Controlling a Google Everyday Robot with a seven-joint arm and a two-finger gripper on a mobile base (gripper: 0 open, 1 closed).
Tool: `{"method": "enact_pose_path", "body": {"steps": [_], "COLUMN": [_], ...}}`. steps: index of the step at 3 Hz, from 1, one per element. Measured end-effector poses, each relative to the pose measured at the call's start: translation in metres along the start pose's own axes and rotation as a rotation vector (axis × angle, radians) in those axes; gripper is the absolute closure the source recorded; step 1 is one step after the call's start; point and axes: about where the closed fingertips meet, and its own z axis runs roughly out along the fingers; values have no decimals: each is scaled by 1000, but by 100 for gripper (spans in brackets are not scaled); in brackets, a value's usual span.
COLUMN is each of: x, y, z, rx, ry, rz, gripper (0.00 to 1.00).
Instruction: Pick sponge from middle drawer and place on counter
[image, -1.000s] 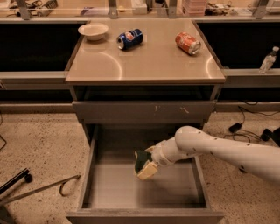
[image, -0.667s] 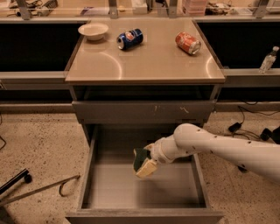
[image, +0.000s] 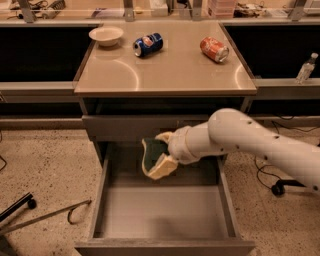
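Your counter (image: 165, 75) carries a white bowl (image: 106, 35) back left, a blue can (image: 148, 44) on its side near it, and a red can (image: 214, 49) back right. Your gripper (image: 159, 152), clasping the sponge (image: 151, 150), hangs below the counter's front edge, over the middle drawer (image: 160, 212).

Pincer (image: 157, 154) over drawer (image: 160, 212) (cans (image: 148, 44) on counter (image: 165, 75))

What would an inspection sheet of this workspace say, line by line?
Surface: counter, glossy tan, carries only clutter.
Job's things: sponge gripped on edge over the rear of the open middle drawer.
Clutter: white bowl, blue can and red can, both cans on their sides, on the counter.
Grippers: claw shut on the sponge, below the counter.
Cables: dark cable on the floor, right of the drawer.
Surroundings: speckled floor; clear bottle at far right.
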Motion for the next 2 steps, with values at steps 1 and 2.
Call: {"method": "enact_pose_path", "body": {"steps": [1, 2], "x": [-84, -146], "y": [-10, -22], "z": [-47, -81], "rx": [4, 7], "ry": [-68, -127], "rz": [-114, -187], "gripper": [100, 100]}}
